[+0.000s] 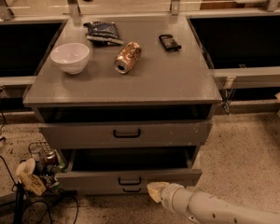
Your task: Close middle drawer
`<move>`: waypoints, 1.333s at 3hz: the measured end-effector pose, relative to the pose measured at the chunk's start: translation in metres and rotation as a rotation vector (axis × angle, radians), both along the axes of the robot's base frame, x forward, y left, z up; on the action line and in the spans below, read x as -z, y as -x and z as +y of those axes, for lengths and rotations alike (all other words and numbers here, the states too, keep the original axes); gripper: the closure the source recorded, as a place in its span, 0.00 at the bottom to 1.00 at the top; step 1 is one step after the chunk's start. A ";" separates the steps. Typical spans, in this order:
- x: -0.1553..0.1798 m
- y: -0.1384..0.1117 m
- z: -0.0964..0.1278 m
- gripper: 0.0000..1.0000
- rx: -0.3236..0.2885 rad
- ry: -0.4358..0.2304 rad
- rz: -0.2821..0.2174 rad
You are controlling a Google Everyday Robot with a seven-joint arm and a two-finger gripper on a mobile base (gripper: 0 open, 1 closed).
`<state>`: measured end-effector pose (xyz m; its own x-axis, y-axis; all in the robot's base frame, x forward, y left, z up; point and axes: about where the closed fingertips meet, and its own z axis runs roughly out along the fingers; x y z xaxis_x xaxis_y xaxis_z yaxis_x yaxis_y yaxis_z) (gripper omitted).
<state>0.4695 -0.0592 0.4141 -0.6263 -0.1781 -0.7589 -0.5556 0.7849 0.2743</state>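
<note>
Middle drawer (98,178) stands pulled out at the 6 o'clock side of the cabinet, its dark tray open to view behind the flat front. The gripper (157,191) sits low, just beside the front's lower edge, at about 4 o'clock from the black bar handle (129,181). Its fingers are together. To push well, I judge it should meet the flat front close to the handle, near centre, and drive straight toward 12 o'clock so the tray does not skew and bind. The front faces 6 o'clock. Its long axis runs from 9 to 3, and the tray slides along the 12–6 line. The top drawer (177,133) sits directly above.
</note>
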 end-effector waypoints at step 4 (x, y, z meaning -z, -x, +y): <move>-0.011 -0.053 0.014 1.00 0.114 -0.088 -0.100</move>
<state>0.5221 -0.0457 0.4249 -0.5596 -0.0399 -0.8278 -0.4920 0.8198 0.2931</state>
